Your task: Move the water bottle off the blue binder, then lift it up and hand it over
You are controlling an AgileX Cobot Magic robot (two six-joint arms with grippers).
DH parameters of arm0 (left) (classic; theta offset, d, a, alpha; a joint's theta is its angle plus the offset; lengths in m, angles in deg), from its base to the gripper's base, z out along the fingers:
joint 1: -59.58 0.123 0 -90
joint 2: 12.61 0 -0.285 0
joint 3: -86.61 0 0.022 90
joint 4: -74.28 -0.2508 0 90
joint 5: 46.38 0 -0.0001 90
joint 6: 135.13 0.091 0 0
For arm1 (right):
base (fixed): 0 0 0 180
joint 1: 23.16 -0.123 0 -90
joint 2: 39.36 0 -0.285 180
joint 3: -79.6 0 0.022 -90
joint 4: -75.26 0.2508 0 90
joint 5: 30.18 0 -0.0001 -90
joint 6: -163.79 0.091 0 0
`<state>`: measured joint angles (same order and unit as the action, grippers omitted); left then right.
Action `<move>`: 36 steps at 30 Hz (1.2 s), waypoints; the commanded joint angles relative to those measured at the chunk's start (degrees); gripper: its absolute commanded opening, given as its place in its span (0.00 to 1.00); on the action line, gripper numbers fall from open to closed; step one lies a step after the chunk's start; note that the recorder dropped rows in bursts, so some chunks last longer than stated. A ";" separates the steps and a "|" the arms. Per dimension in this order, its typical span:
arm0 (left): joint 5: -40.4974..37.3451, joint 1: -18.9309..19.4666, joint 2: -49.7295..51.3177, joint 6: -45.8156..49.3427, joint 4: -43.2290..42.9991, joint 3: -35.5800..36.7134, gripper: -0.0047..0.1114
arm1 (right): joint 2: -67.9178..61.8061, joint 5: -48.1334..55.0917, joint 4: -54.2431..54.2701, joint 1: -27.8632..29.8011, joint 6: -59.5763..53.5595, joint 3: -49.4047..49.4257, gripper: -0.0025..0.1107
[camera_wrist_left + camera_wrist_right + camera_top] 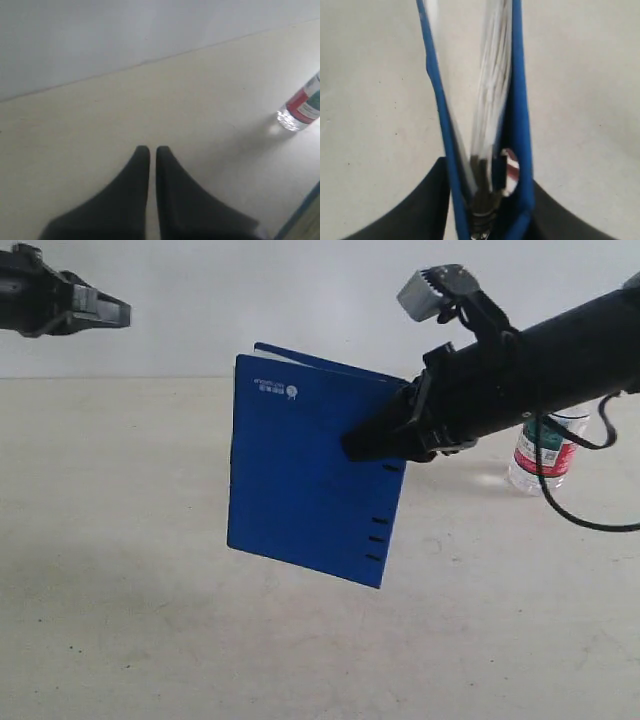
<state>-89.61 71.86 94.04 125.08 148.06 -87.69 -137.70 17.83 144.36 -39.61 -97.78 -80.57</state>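
Note:
The blue binder [300, 480] hangs upright in the air above the table, slightly open, its white logo near the top. My right gripper [365, 445] is shut on its spine edge by the rivets; in the right wrist view the black fingers [427, 200] clamp both blue covers [519, 100] with white pages between, around my right gripper [487, 175]. The water bottle [545, 455] rests on the table behind the right arm, its cap hidden; its lower part shows as the bottle [302, 105]. My left gripper [115, 310] hovers high at the far left, shut and empty [149, 149].
The beige table [120, 590] runs back to a pale wall. A black cable [575, 510] droops from the right arm in front of the bottle. A blue binder edge [300, 215] shows in a corner of the left wrist view.

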 commanded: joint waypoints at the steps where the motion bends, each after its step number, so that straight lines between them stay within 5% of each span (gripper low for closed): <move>1: 7.82 -0.36 -12.56 -0.91 -2.73 9.58 0.08 | 9.07 -1.96 -4.72 -0.20 5.20 6.57 0.02; 5: 19.41 -0.36 -26.63 -3.27 -2.73 23.42 0.08 | 17.43 1.21 -5.37 -0.73 10.27 14.91 0.02; 9: 35.46 -0.36 -40.43 -5.26 1.18 38.97 0.08 | 28.18 -21.34 -4.61 -8.13 11.13 16.51 0.02; 11: 38.50 -0.36 -46.26 -5.26 1.88 45.29 0.08 | 29.45 -31.91 -3.79 -10.60 11.82 13.64 0.02; 15: 39.24 -0.36 -55.84 -7.25 3.79 51.79 0.08 | 27.56 -27.03 -3.90 -10.85 10.46 5.67 0.02; 27: 43.23 -0.36 -80.37 -8.71 3.48 56.17 0.08 | 27.04 -24.69 -3.90 -10.85 10.08 -6.01 0.02; 32: 43.57 -0.36 -81.95 -9.11 3.77 58.15 0.08 | 27.14 -24.66 -3.70 -10.85 9.93 -6.05 0.03; 34: 43.57 -0.36 -81.95 -10.11 3.77 58.77 0.08 | 27.14 -24.66 -3.82 -10.85 9.93 -6.05 0.07; 36: 43.57 -0.36 -81.95 -11.07 3.77 59.77 0.08 | 27.14 -24.06 -3.82 -10.85 9.93 -6.05 0.26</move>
<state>-46.78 71.73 12.25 115.25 151.38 -28.68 -111.04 -4.05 140.40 -50.60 -87.56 -85.93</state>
